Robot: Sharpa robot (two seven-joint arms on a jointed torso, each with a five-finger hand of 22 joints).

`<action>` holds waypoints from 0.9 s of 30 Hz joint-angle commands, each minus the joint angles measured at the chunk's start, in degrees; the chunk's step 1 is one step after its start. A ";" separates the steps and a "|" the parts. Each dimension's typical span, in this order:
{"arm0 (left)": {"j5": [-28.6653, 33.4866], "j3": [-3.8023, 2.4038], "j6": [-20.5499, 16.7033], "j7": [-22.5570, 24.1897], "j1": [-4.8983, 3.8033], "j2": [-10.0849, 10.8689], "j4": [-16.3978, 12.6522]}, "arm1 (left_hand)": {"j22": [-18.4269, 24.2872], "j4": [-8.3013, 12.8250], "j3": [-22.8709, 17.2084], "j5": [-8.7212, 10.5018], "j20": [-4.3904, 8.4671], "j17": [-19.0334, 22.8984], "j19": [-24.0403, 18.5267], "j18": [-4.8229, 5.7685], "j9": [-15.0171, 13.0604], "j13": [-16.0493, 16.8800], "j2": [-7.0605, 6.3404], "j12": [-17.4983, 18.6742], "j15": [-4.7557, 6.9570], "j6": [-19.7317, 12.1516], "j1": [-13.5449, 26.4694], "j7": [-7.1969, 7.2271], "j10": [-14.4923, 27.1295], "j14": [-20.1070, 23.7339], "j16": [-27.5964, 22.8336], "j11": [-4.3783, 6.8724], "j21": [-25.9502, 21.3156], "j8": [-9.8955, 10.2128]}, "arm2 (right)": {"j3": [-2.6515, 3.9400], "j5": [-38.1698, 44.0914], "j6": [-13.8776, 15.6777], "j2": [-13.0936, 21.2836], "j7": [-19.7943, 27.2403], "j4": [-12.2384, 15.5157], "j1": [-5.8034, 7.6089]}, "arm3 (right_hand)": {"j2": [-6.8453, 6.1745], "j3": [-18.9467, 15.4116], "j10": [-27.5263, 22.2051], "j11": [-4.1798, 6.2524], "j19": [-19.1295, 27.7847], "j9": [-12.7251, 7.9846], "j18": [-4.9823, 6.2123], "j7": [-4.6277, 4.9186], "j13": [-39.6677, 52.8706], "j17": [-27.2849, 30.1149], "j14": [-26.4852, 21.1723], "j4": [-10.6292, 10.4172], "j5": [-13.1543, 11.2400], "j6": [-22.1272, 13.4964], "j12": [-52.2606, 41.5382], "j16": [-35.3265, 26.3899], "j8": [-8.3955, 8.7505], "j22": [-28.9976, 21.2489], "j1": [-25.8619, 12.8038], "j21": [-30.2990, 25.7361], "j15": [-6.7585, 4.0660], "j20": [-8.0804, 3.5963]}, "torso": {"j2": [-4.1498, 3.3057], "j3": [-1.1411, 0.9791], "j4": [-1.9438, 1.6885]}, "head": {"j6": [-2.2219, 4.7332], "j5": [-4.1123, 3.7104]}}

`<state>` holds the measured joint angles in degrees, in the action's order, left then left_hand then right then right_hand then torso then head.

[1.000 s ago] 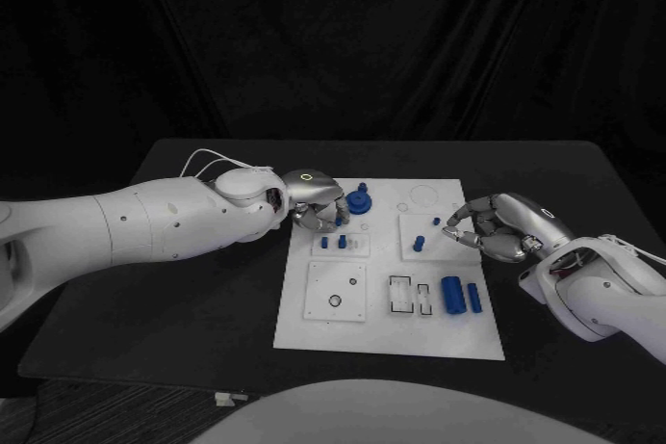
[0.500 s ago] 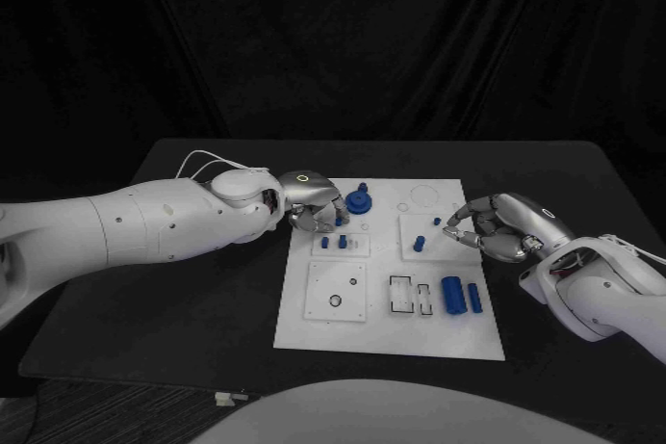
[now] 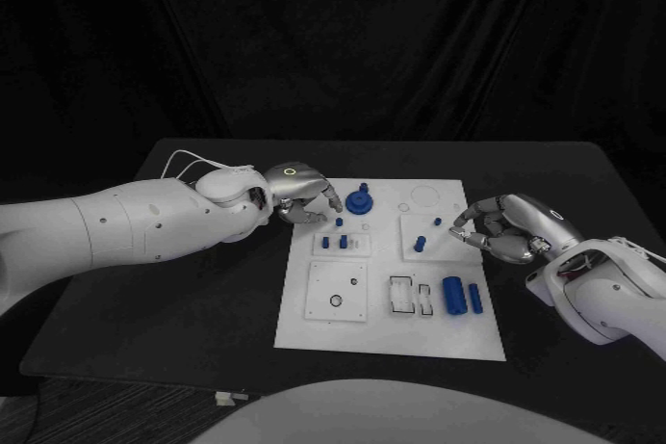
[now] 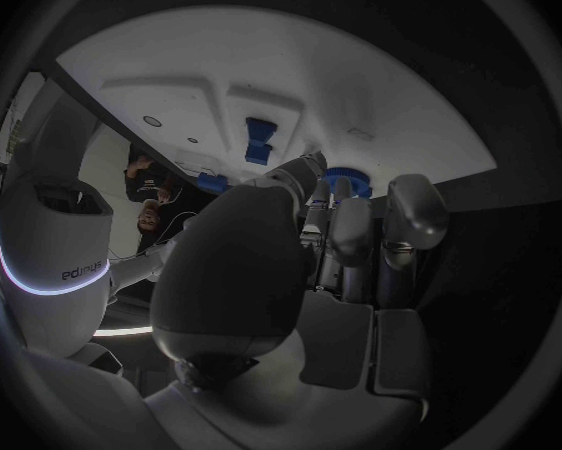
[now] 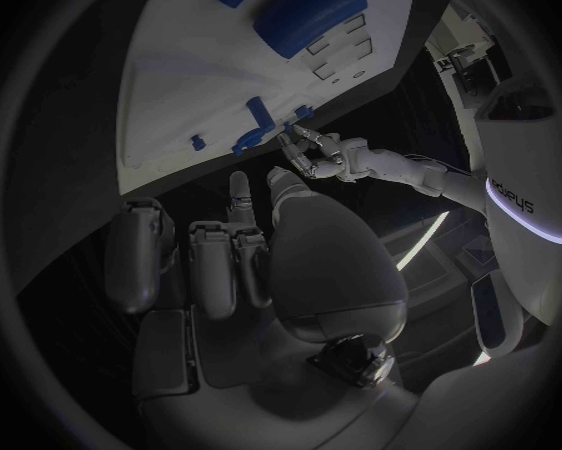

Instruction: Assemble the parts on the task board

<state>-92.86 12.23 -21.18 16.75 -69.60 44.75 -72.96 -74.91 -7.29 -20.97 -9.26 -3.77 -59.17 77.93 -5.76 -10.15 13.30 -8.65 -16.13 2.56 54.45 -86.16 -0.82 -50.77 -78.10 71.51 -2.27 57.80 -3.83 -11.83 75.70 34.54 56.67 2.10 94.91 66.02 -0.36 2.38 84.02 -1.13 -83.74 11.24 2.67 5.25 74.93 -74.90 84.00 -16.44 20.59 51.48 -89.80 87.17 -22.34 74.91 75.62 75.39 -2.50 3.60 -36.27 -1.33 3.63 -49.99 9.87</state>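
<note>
Task board lies mid-bench.

Seated, as I judge: round blue knob at far edge; two small pegs upright in their block; peg upright in right block.

Left to do: large cylinder and slim bar lying loose beside empty slots.

My left robot hand: beside knob, fingers curled, grip not discernible.

My right robot hand: at board's right edge, fingers curled, holding nothing visible.

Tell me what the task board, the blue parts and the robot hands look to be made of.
Task board: probably rigid plastic, matte white, with crisp raised blocks and slots. Blue parts, such as the large cylinder: likely plastic, evenly coloured, dull sheen. Left robot hand and right robot hand: silver-grey with soft highlights; metal or metallic-painted plastic, cannot tell which.
</note>
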 commanded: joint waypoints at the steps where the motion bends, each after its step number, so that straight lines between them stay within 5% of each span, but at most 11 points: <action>1: 0.06 -0.05 -5.92 1.56 0.04 0.65 -0.34 | -6.95 -0.16 -0.26 -0.11 -0.01 0.12 -0.40 -0.35 0.03 0.08 0.08 -0.11 0.02 -0.04 -0.48 0.03 -0.24 0.49 -0.36 0.21 -0.19 -0.24 | 0.04 0.18 1.40 0.44 -0.73 0.28 0.17 | -0.24 0.35 5.67 0.17 0.27 -0.07 0.91 0.19 14.65 -10.29 4.74 0.13 0.29 -0.20 0.09 -0.33 0.40 10.27 0.71 -0.43 -0.34 -0.17 | -0.02 0.04 0.01 | -0.01 0.07; 11: 0.06 -0.06 -9.34 2.48 -0.01 2.16 -0.91 | -6.87 -1.14 -0.36 0.32 0.26 1.10 -0.25 -0.41 1.82 -1.51 -0.85 1.65 0.33 -5.57 -0.91 2.73 2.50 0.53 -0.99 0.63 -0.74 0.16 | 0.04 0.53 1.33 0.64 -1.06 -0.10 1.94 | -0.69 0.69 5.30 0.21 0.36 -0.06 0.95 0.15 14.15 -10.06 4.68 0.62 0.21 -0.16 0.44 -0.50 0.38 10.21 2.05 -0.70 -0.37 -0.18 | -0.07 0.10 -0.09 | -0.01 0.03; 14: 0.06 -0.07 -11.30 2.46 -0.06 3.25 -1.22 | -6.65 -1.72 0.01 0.57 0.28 2.19 -0.52 -0.55 2.02 -2.19 -0.90 2.29 0.33 -5.50 -0.65 2.49 3.67 0.93 -1.78 0.64 -1.68 0.03 | 0.04 1.00 0.38 0.40 -1.48 -0.52 3.24 | -1.85 1.69 -3.43 -0.11 3.60 -0.36 2.46 0.54 2.83 -4.08 2.69 0.90 -1.19 -0.47 10.27 -5.06 1.01 7.82 5.59 -8.11 -0.30 -0.15 | -0.01 0.12 -0.28 | -0.01 -0.72; 16: 0.07 -0.07 -12.77 2.43 -0.10 4.20 -1.60 | -3.97 -2.40 0.73 0.53 -0.10 11.89 -5.80 -2.09 2.33 -3.03 -0.80 3.36 -0.14 -5.71 -0.36 2.11 7.07 7.70 -9.73 0.52 -12.36 0.06 | 0.04 1.86 -0.63 0.18 -2.18 -0.84 4.37 | -2.40 2.54 -14.63 -0.31 5.72 -0.76 3.30 0.92 -10.85 -1.23 1.50 0.99 -1.24 -1.25 24.10 -7.49 1.94 6.20 7.44 -12.84 0.07 0.11 | -0.01 0.12 -0.33 | -0.01 -0.95; 17: 0.27 -0.07 -13.41 2.47 -0.12 4.74 -1.89 | -1.33 -2.86 1.40 0.64 -0.53 18.61 -11.67 -3.35 2.54 -3.43 -0.78 3.66 -0.70 -5.84 -0.45 2.09 9.43 14.04 -16.15 0.63 -22.48 0.05 | 0.04 2.49 -1.18 0.08 -2.57 -0.98 4.94 | -3.03 3.14 -25.99 -0.44 6.81 -0.96 3.72 1.28 -23.42 0.42 0.76 0.98 -1.17 -1.68 37.96 -8.91 2.41 5.35 8.53 -15.26 0.33 0.25 | -0.01 0.15 -0.37 | -0.01 -1.17; 18: 0.83 -0.07 -13.90 2.66 -0.15 5.17 -2.15 | 1.60 -4.14 2.64 1.27 -1.56 22.96 -19.42 -3.72 2.86 -3.96 -0.82 4.12 -2.07 -6.29 -0.52 2.02 13.26 22.86 -22.91 1.34 -32.51 0.12 | 0.04 3.11 -1.63 0.02 -2.87 -1.08 5.39 | -4.16 4.47 -29.64 -1.36 8.85 -1.30 4.27 1.89 -30.35 2.68 -0.53 0.55 -1.36 -1.78 47.05 -11.06 3.18 3.74 10.48 -19.73 1.16 0.98 | 0.00 0.18 -0.38 | -0.01 -1.32; 19: 1.90 -0.07 -14.39 3.06 -0.19 5.61 -2.43 | 2.19 -5.06 3.45 1.37 -1.99 23.98 -21.09 -3.52 2.98 -4.07 -0.77 3.87 -2.76 -6.37 -0.57 1.80 14.62 25.75 -25.10 1.78 -34.05 0.10 | 0.04 3.84 -2.10 -0.04 -3.14 -1.19 5.83 | -4.81 5.36 -33.11 -2.39 10.04 -1.46 4.69 2.38 -34.08 4.14 -1.33 0.31 -1.18 -1.62 52.52 -12.40 3.57 2.70 11.54 -22.60 1.65 1.41 | 0.01 0.22 -0.45 | -0.01 -1.51; 21: 6.27 -0.07 -15.21 4.91 -0.30 6.60 -3.07 | 3.89 -7.99 5.75 0.62 -3.06 28.47 -28.79 -2.47 3.19 -4.35 -0.81 2.53 -4.96 -5.80 -2.01 0.79 18.57 37.54 -34.88 4.09 -39.49 -0.02 | 0.04 5.86 -3.26 -0.25 -3.77 -1.49 6.76 | -5.98 6.79 -34.80 -3.59 9.68 -1.86 4.81 3.35 -41.66 3.84 -1.21 0.52 -1.03 -1.56 60.61 -12.18 4.60 2.28 13.18 -23.48 2.94 2.38 | 0.00 0.23 -0.35 | -0.01 -1.74; 24: 16.05 -0.07 -14.45 9.14 -0.42 7.70 -3.68 | 6.00 -7.71 7.86 0.08 -3.73 31.55 -36.60 -1.55 3.64 -4.84 0.10 0.68 -6.47 -6.17 -0.03 -0.08 22.89 44.39 -40.27 3.49 -45.20 0.09 | 0.05 8.95 -5.52 -0.79 -4.83 -2.17 7.76 | -6.72 8.27 -35.19 -4.12 8.22 -2.28 4.35 3.17 -45.94 2.35 -0.29 1.61 0.10 -2.27 64.35 -10.79 5.71 2.93 15.22 -21.72 2.97 2.89 | 0.03 0.28 -0.26 | -0.01 -1.98; 25: 22.09 -0.07 -13.13 11.59 -0.47 8.05 -3.83 | 7.19 -9.39 8.91 0.30 -3.49 33.04 -40.61 -1.43 3.87 -5.19 -0.31 0.18 -6.53 -6.63 0.68 -0.02 24.84 47.75 -42.51 3.77 -47.95 0.04 | 0.05 10.52 -6.92 -1.16 -5.39 -2.60 8.10 | -7.08 8.60 -35.01 -4.21 7.66 -2.39 4.24 2.97 -47.09 1.69 0.08 1.86 0.03 -2.37 65.21 -10.20 6.01 3.26 15.53 -20.87 3.02 2.91 | 0.04 0.26 -0.22 | -0.01 -2.08; 27: 31.73 -0.07 -10.00 14.91 -0.51 8.34 -3.90 | 11.39 -8.00 12.38 -3.55 -3.09 37.21 -51.73 -1.11 4.48 -6.61 3.41 -0.14 -5.71 -8.07 5.16 0.19 31.03 56.79 -48.35 3.86 -54.19 0.10 | 0.05 12.84 -8.85 -1.83 -6.04 -3.40 8.46 | -7.51 9.67 -34.28 -4.15 6.71 -2.57 4.10 2.58 -49.74 0.83 0.62 2.17 -1.92 -2.26 66.98 -9.40 6.59 3.82 15.90 -19.56 2.99 2.81 | 0.06 0.23 -0.24 | -0.01 -2.33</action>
<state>-79.88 12.24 -32.90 23.30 -69.93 53.08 -76.59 -64.03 -15.96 -9.07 -12.02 -7.04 -22.59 27.79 -7.49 -5.78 6.89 -5.84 -16.14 -3.21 46.69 -82.00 -0.69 -20.77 -22.93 24.18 1.67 4.98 -3.83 -11.79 81.97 30.82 55.09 -0.59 91.84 74.29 -7.77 12.17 49.40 -5.37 -76.92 8.71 6.30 8.01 25.58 -74.06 83.71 -14.29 18.00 49.31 -23.09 77.73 -15.85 74.95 91.46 55.83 0.48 6.38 -36.24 -1.10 3.31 -49.99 7.77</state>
